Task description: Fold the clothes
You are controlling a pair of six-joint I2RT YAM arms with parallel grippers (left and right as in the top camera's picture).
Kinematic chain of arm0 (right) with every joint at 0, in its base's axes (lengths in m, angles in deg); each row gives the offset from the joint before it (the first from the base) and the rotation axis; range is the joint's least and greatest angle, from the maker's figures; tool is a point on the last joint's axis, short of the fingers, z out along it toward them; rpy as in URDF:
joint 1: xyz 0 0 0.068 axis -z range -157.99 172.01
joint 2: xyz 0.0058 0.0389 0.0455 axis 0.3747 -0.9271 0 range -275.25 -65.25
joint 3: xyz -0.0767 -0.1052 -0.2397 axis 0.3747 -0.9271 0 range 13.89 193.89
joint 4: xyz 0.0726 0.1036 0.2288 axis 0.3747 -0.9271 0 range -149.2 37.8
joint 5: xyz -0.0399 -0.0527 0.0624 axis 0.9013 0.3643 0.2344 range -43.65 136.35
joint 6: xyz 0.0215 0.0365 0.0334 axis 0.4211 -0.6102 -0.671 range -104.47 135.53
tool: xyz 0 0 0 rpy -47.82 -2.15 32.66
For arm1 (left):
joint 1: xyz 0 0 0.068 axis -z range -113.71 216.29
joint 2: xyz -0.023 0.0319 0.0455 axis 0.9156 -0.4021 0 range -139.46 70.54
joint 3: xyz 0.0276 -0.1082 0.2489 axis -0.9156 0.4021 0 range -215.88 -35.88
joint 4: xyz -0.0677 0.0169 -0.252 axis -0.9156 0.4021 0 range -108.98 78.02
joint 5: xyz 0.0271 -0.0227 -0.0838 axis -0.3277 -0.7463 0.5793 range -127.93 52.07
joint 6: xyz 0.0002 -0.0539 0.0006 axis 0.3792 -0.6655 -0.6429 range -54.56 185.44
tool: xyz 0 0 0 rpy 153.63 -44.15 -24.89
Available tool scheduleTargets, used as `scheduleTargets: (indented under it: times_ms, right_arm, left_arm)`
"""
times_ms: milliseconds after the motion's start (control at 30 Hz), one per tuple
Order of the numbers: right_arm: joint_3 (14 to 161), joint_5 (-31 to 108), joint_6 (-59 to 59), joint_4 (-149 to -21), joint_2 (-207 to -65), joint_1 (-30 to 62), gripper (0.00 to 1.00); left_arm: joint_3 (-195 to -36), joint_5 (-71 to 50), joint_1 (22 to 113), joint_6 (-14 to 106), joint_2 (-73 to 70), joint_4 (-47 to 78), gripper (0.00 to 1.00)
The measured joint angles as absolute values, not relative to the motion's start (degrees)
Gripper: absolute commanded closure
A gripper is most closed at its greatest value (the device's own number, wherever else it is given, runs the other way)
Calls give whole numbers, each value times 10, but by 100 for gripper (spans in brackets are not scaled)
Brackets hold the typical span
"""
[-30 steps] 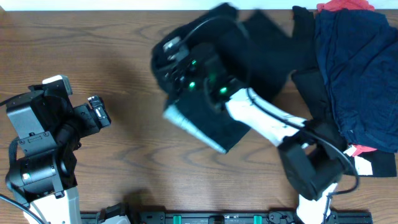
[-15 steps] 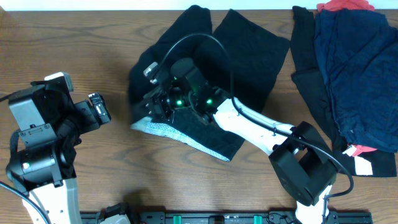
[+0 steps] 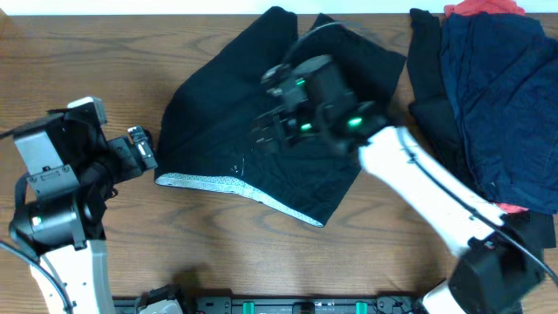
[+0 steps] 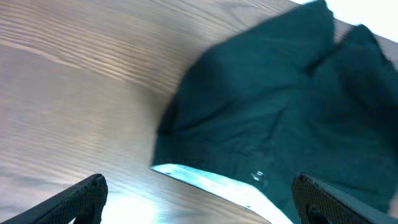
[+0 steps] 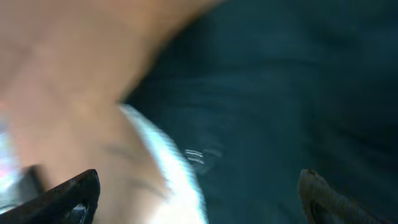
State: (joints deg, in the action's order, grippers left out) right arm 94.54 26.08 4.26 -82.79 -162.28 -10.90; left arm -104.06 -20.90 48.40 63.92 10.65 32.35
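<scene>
Right hand [image 3: 267, 133] lets go of black shorts [image 3: 218, 131], jaws now wide; shorts lie spread on counter [image 3: 105, 52], seemingly fold-ready. Left hand [image 3: 141, 150] wide, empty.

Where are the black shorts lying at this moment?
In the overhead view the black shorts lie spread in the middle of the table, beneath the right gripper, left of the pile of dark garments.

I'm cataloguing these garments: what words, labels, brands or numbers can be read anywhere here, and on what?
No text can be read in any view.
Small pale mark on the black fabric shorts, just above their grey-speckled waistband lining: too small and blurred to read.
</scene>
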Motion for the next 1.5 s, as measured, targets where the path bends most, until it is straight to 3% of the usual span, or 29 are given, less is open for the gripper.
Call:
scheduleTargets:
  times_ms: [200, 533, 600, 700, 800, 900, 933, 967, 1033, 1400, 1500]
  right_arm:
    - [945, 336, 71, -914, -1625, -62, 2]
    - [945, 387, 98, -923, -1625, -22, 5]
    - [945, 390, 100, -925, -1625, -21, 10]
    - [945, 394, 104, -932, -1625, -21, 32]
    - [945, 397, 105, -938, -1625, -21, 79]
    - [944, 398, 104, -946, -1636, -21, 96]
    - [944, 397, 104, -949, -1642, -21, 98]
    - [944, 396, 100, -952, -1652, -21, 99]
    - [942, 390, 99, -955, -1674, -21, 99]
    - [932, 376, 99, -955, -1707, -21, 98]
    - [932, 373, 99, -955, -1707, -22, 99]
  left_arm:
    - [-1040, -166, 501, 620, 42, 359, 21]
    - [-1039, -152, 556, 610, -129, 330, 26]
    - [-1039, -151, 562, 609, -160, 320, 27]
    - [-1039, -149, 564, 609, -200, 302, 29]
    - [-1039, -149, 564, 607, -229, 285, 35]
    - [-1039, -149, 564, 606, -250, 268, 46]
    - [-1039, -149, 564, 605, -255, 262, 50]
    - [-1039, -149, 564, 606, -259, 255, 61]
    - [-1039, -148, 564, 605, -267, 244, 74]
    - [-1039, -147, 564, 608, -314, 225, 81]
    - [-1039, -147, 564, 605, -322, 225, 91]
